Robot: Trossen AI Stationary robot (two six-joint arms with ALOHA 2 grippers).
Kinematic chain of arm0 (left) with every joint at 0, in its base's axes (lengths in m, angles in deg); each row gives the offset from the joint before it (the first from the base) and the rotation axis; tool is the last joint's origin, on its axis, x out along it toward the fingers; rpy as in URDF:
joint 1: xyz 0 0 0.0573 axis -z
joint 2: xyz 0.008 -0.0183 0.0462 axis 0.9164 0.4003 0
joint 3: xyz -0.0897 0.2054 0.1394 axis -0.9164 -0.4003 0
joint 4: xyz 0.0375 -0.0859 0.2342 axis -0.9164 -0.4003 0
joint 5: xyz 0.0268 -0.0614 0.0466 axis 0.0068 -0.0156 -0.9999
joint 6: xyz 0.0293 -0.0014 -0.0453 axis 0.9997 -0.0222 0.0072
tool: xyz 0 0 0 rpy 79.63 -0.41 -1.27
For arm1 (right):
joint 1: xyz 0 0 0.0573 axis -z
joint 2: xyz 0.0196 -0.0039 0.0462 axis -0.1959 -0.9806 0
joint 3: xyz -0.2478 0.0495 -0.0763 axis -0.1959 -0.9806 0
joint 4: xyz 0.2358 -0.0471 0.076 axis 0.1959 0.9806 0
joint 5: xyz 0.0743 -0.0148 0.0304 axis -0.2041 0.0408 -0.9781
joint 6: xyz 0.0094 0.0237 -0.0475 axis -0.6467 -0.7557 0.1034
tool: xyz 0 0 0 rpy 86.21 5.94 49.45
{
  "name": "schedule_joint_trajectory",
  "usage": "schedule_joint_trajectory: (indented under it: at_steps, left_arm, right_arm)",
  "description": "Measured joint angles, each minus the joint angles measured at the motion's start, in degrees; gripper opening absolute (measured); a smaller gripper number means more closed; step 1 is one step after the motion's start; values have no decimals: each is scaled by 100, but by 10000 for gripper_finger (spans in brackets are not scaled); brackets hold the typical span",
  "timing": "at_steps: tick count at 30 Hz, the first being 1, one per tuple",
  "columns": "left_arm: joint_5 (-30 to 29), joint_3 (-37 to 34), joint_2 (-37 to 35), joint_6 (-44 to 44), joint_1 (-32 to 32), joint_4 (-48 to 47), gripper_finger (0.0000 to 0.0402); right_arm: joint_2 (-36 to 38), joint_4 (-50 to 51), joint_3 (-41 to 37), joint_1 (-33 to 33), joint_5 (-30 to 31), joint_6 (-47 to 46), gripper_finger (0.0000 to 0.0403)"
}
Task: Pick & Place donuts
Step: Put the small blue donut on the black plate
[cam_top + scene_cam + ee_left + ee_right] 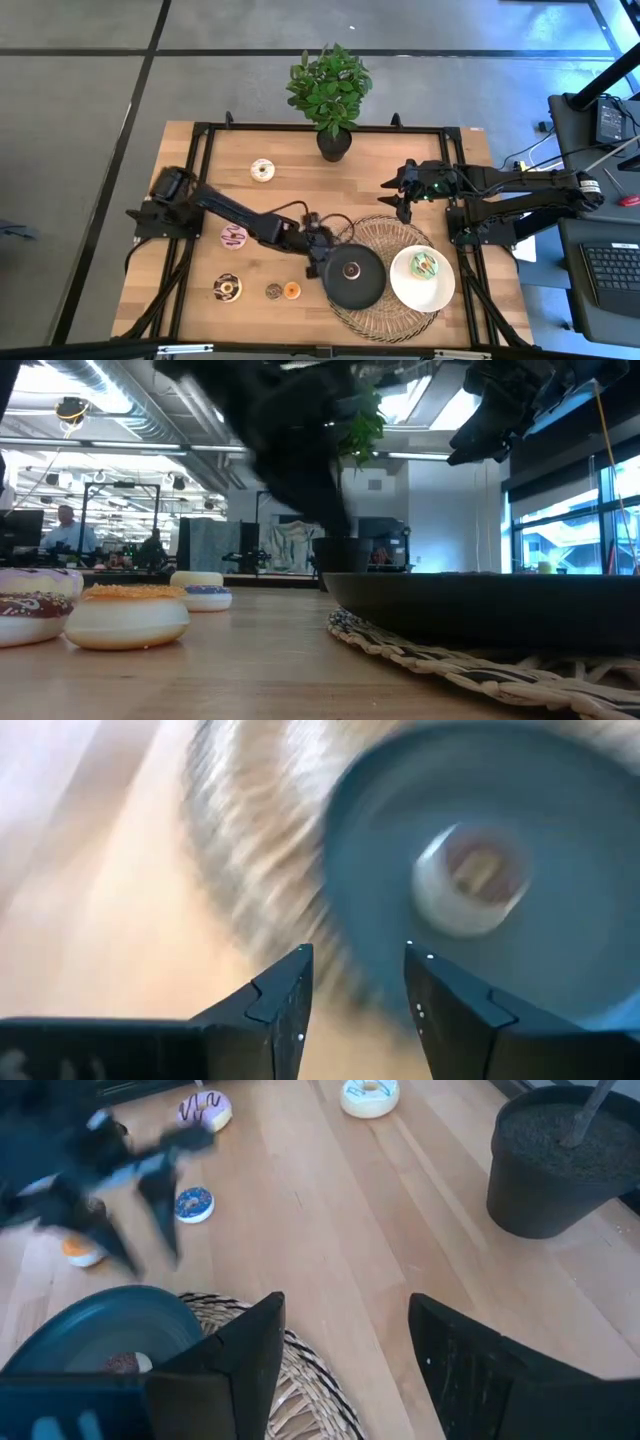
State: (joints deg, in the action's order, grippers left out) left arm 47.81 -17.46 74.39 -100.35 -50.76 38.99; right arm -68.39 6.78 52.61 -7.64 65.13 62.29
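Observation:
My left gripper (322,262) (358,990) is open and hovers at the left rim of the round black plate (368,285) (560,850). A mini brownish donut (350,270) (470,880) lies flat on that plate. My right gripper (395,192) (345,1340) is open and empty above the table, right of the plant pot. A green donut (426,266) rests on the white plate (405,285). On the bare wood lie the white donut (262,170), pink donut (234,236), chocolate donut (227,288), blue mini donut (273,291) and orange mini donut (292,291).
Both plates sit on a woven round mat (385,232) at the table's near right. A potted plant (332,95) stands at the far edge, middle. In the low view the black plate (480,605) fills the right half, with donuts (125,615) at the left.

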Motion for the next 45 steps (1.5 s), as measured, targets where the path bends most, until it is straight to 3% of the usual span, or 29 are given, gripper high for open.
schedule_joint_trajectory:
  at_steps: [4, 8, 15, 20, 33, 39, 45]
  left_arm:
    - [-397, -5, -309, -1293, 44, -1844, 153]
    - [-609, -9, -344, -2506, 172, -2952, 149]
    - [-806, -12, -230, -3783, 479, -3303, 151]
    - [-605, -12, -60, -4415, 511, -3326, 150]
    - [-329, -12, 251, -4846, 401, -3308, 126]
    - [-79, -12, 249, -4650, 401, -3311, 90]
    - [-356, 82, 97, -4432, 410, -3379, 49]
  right_arm:
    - [0, 2, 0, 2, 0, 7, 214]
    - [-1, 3, 0, 2, 0, 14, 214]
    - [-1, 3, 0, 2, 1, 29, 214]
    - [0, 3, 0, 2, 0, 40, 214]
    - [-2, -2, 0, 2, 0, 42, 214]
    - [-1, -2, 0, 0, 0, 42, 214]
    - [-2, 1, 0, 2, 0, 42, 214]
